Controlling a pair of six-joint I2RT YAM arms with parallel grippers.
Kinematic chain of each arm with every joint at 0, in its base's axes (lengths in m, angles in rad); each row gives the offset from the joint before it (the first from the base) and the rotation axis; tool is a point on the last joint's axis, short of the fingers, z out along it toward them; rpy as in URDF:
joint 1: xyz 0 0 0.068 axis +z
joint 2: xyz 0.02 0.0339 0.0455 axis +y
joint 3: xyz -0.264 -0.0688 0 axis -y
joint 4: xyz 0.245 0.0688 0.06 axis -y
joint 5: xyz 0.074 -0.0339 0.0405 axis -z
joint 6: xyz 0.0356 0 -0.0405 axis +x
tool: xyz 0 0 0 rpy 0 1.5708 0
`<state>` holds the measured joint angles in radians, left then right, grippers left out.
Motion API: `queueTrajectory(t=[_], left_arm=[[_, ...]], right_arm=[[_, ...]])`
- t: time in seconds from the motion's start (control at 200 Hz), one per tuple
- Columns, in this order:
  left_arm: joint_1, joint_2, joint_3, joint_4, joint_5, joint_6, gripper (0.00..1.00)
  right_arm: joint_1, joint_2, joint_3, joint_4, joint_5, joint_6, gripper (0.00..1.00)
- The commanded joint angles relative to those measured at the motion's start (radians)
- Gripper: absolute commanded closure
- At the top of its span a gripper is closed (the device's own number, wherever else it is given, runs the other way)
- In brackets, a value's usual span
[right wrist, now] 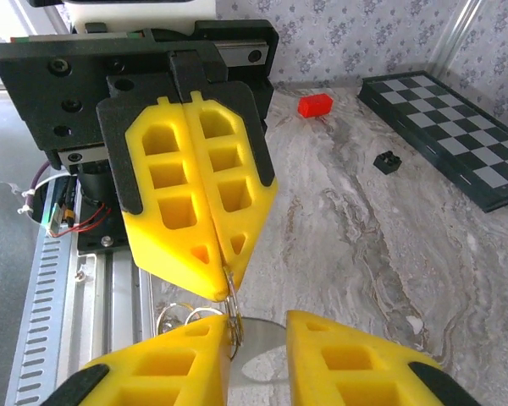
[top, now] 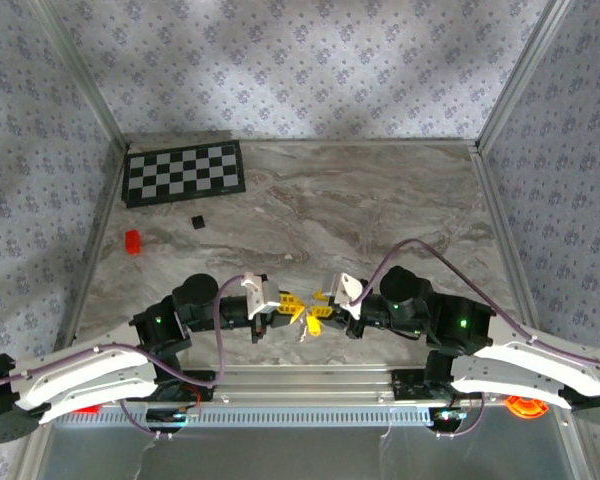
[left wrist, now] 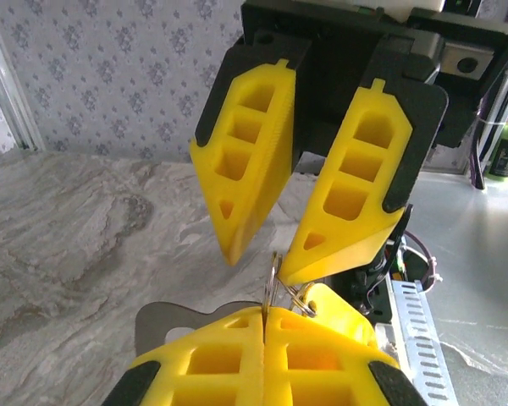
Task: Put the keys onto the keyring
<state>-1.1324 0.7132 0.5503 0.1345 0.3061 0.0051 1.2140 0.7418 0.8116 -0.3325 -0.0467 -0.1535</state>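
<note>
The keyring (left wrist: 273,275) is a thin silvery wire ring, held on edge between the tips of the left tool (left wrist: 262,317), which is clamped together on it above the near middle of the desk (top: 380,200). In the right wrist view at least two fine wire loops show beside that pinch. One flat silver piece (right wrist: 267,351) with a rounded corner and a cut-out sits just under the ring; whether it is a key I cannot tell.

The right tool (top: 327,305) faces the left one tip to tip. Its two fingers stand apart, one on either side of the ring, closed on nothing.

Each tool has two wedge-shaped yellow plastic fingers with square hollow pockets, on black mounts.

The desk is smooth grey marble with brown veins. On its far left lie one small red block (top: 133,241), one small black cube (top: 196,221) and one flat black-and-white checkerboard (top: 185,172), all well apart from the tools. Walls (top: 280,60) of grey floral print close in the desk on three sides.
</note>
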Motion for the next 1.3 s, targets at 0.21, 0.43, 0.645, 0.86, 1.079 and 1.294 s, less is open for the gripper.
queueTrajectory(t=[0.21,0.43,0.645,0.86,1.079,1.294], left_arm=[[-0.004,-0.012,-0.029,0.173,0.047,-0.048,1.0],[-0.006,-0.002,-0.025,0.181,0.048,-0.056,1.0],[-0.007,0.0,-0.021,0.167,0.044,-0.053,1.0],[-0.007,0.009,0.048,-0.028,0.011,0.025,0.96],[-0.007,0.017,0.138,-0.216,-0.014,0.112,0.93],[-0.009,0.054,0.19,-0.286,0.008,0.15,0.84]], right_arm=[[-0.014,-0.039,-0.028,0.054,-0.059,0.027,0.75],[-0.016,-0.038,-0.034,0.058,-0.073,0.028,0.83],[-0.016,-0.034,-0.031,0.058,-0.081,0.019,0.97],[-0.017,-0.011,0.01,-0.004,-0.069,0.011,1.0],[-0.001,0.073,0.12,-0.179,-0.052,-0.045,1.0],[0.013,0.111,0.161,-0.222,-0.047,-0.068,1.0]])
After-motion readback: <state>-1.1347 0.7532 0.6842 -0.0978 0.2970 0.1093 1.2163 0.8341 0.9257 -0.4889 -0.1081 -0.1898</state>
